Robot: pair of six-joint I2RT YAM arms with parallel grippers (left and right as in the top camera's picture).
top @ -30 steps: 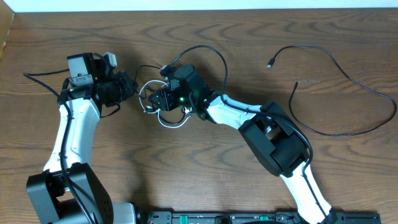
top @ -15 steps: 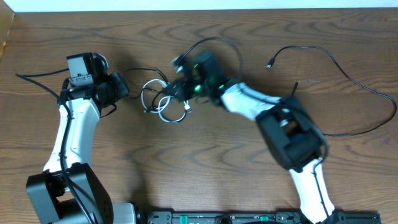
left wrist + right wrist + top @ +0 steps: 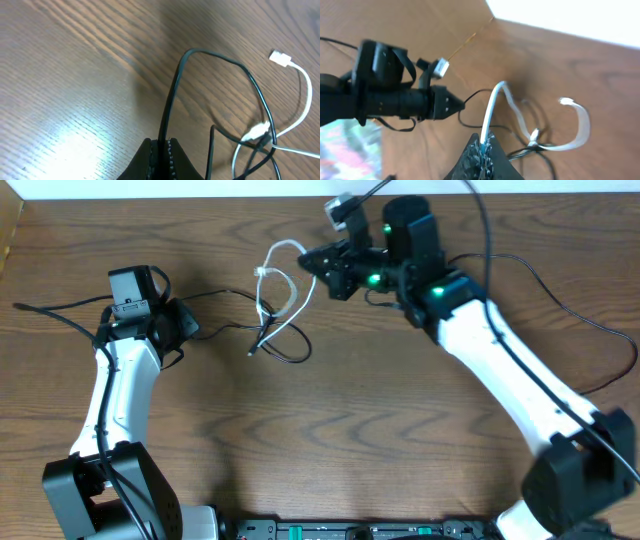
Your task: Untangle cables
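White cable [image 3: 491, 109] in raised right claw [image 3: 483, 144]; black cable [image 3: 172, 95] in left claw [image 3: 161, 145].

No writing is legible; the left arm's [image 3: 112, 395] small label [image 3: 128, 307] (overhead view) perhaps bears print, too blurred.

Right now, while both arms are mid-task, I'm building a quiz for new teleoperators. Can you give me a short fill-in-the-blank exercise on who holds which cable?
1. The left gripper is shut on the black cable, not the ___ one.
2. The right gripper is ___ on the white cable.
3. The two cables cross each other over a ___ table.
Missing words: white; shut; wooden.
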